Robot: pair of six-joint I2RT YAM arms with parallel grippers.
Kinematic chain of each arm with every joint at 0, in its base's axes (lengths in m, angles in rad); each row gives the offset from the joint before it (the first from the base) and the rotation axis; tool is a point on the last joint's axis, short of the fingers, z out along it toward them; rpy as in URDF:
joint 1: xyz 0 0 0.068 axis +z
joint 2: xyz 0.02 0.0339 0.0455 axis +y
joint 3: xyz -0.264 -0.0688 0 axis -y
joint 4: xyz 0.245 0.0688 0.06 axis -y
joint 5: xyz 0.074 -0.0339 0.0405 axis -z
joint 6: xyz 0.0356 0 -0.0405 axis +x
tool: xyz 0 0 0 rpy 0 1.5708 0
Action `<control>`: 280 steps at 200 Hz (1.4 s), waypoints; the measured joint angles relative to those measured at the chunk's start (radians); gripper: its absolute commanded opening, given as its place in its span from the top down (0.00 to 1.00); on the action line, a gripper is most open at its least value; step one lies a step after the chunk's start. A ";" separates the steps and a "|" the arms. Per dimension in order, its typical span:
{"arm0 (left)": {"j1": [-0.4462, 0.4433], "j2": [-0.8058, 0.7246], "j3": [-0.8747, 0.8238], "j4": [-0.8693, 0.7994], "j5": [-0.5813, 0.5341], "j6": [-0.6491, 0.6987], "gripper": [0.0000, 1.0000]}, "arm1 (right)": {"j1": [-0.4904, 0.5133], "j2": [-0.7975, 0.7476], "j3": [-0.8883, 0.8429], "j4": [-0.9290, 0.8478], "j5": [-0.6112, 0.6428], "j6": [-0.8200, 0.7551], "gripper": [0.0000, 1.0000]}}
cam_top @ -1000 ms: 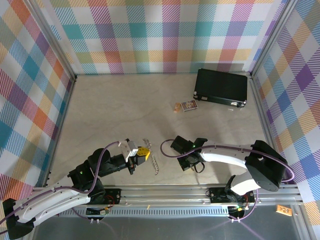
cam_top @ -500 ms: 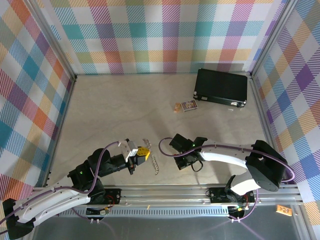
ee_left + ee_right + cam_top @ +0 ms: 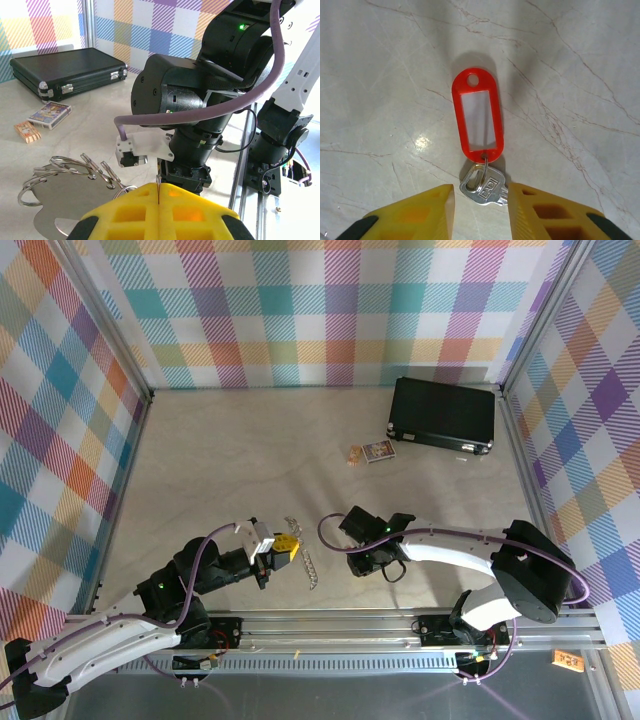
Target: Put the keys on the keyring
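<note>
Your right gripper (image 3: pixel 480 192) stands narrowly parted around the key (image 3: pixel 485 186), near the worktop's front edge. Your left gripper (image 3: pixel 159 195) is fully closed.

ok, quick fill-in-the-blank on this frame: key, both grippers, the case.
1. The plastic tag ringed to the key is ___.
2. The key lies on the table, ___ the two fingers of the right gripper.
3. The left gripper is ___, its yellow fingers meeting at a thin seam.
4. From above, the black case sits at the table's far ___ corner.

Missing words: red; between; shut; right.
</note>
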 measured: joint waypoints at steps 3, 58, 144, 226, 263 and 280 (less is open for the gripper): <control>0.000 -0.001 0.000 0.000 0.000 0.000 1.00 | 0.000 0.000 0.001 -0.001 0.000 0.000 0.65; 0.000 -0.005 0.000 0.000 0.000 0.000 1.00 | -0.021 0.000 0.014 -0.002 -0.004 -0.001 0.67; 0.000 -0.005 -0.002 0.000 0.000 0.000 1.00 | -0.058 0.017 0.014 0.007 -0.064 -0.015 0.76; 0.000 -0.005 -0.002 0.000 0.000 0.000 1.00 | -0.067 0.043 0.014 0.032 -0.092 -0.024 0.81; 0.000 -0.005 -0.003 0.000 0.000 0.000 1.00 | -0.076 0.043 0.014 0.032 -0.092 -0.024 0.82; 0.000 -0.005 -0.003 0.000 0.000 0.000 1.00 | -0.080 0.043 0.014 0.032 -0.091 -0.024 0.83</control>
